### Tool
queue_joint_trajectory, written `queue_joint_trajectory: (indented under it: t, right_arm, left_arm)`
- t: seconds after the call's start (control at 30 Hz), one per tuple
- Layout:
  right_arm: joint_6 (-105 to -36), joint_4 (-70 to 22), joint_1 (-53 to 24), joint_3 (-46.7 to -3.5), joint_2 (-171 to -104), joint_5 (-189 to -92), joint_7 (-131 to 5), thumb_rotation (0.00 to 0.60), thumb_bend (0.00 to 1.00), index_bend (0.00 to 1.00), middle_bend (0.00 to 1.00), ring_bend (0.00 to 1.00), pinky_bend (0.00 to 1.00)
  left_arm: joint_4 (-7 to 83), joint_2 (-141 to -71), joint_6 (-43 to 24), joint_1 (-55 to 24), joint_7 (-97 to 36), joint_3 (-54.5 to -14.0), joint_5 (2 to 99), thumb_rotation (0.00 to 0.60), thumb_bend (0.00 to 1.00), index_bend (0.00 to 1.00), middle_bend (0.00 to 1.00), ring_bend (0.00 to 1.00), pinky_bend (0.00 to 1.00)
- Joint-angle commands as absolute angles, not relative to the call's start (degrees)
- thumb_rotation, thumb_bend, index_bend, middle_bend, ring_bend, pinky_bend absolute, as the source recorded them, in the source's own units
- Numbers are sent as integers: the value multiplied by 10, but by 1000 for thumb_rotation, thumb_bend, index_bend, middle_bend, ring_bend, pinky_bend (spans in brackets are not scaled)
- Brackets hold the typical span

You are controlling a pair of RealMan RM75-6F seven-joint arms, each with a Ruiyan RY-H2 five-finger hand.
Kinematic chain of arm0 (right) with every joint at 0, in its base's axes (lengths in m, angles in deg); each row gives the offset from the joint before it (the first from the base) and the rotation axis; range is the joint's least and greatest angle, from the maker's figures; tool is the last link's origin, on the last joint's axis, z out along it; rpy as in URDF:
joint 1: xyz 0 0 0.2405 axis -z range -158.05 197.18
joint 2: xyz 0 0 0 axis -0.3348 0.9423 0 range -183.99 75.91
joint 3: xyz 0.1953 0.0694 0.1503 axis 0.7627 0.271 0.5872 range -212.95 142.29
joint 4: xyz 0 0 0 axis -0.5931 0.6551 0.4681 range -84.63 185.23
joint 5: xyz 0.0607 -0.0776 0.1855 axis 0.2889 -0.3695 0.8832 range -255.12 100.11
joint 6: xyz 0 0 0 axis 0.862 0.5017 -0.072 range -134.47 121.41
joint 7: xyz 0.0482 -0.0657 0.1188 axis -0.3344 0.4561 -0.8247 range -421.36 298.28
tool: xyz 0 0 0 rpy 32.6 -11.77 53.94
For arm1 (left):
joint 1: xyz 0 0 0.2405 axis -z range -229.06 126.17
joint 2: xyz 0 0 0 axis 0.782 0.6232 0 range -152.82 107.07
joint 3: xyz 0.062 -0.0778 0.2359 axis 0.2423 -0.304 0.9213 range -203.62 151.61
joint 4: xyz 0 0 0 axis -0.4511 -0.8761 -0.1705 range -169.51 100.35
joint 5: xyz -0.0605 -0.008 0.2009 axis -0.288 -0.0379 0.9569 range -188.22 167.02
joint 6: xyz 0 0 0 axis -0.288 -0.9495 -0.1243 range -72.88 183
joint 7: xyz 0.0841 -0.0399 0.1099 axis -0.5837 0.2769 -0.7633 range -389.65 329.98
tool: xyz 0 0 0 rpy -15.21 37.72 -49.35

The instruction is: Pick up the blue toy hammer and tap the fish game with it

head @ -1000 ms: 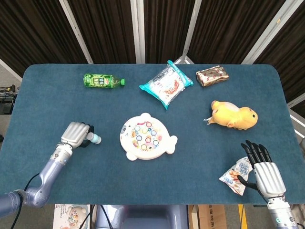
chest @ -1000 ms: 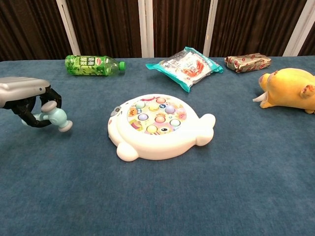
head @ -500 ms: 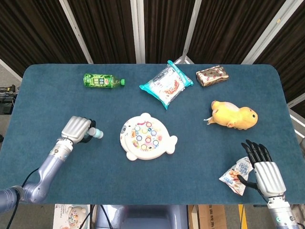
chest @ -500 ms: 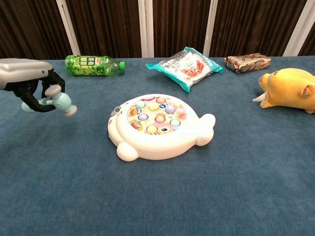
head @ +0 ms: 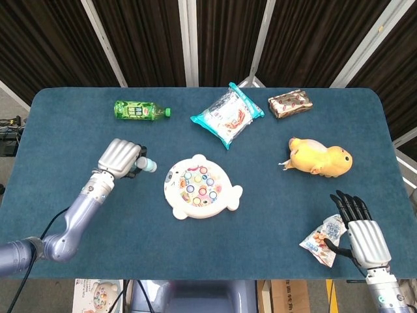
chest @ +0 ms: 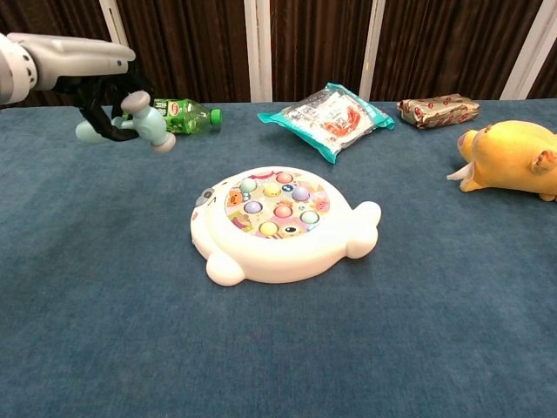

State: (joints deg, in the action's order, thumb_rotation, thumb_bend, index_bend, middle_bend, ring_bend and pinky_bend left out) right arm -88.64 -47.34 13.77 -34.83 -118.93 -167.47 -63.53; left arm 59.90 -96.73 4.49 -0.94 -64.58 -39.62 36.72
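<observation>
My left hand [head: 120,158] [chest: 83,65] grips the pale blue toy hammer [head: 146,165] [chest: 144,124], raised well above the cloth to the left of the fish game. The hammer's head points right toward the game. The white fish game [head: 201,187] [chest: 278,223], with coloured buttons in its round top, lies flat at the table's centre. My right hand [head: 360,229] rests open at the near right corner, fingers spread, beside a snack packet [head: 323,237]. It shows only in the head view.
A green bottle [head: 139,110] [chest: 165,115] lies at the back left, close behind the raised hammer in the chest view. A teal snack bag [head: 227,115], a brown wrapped packet [head: 290,103] and a yellow plush toy [head: 320,157] lie at the back and right.
My left hand has lifted the hammer clear of the table and carried it up, forward and to the right, closer to the fish game. The right hand has stayed still.
</observation>
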Motion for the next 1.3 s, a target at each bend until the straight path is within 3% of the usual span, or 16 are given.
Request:
queue_joint_trajectory:
  t: [0.03, 0.63, 1.3]
  right_arm:
    - [-885, -475, 137, -348, -1188, -1673, -639, 600, 217, 0, 0, 0, 0]
    - [-875, -482, 134, -347, -1179, -1664, -664, 600, 217, 0, 0, 0, 0]
    - [-875, -484, 134, -347, -1175, -1664, -670, 600, 218, 0, 0, 0, 0]
  left_arm:
    - [601, -979, 55, 38, -693, -408, 310, 600, 709, 660, 534, 487, 620]
    - [552, -1077, 39, 181, -808, -393, 144, 600, 710, 661, 535, 487, 620]
    - [533, -1090, 30, 209, -804, -365, 106, 600, 712, 661, 535, 487, 620]
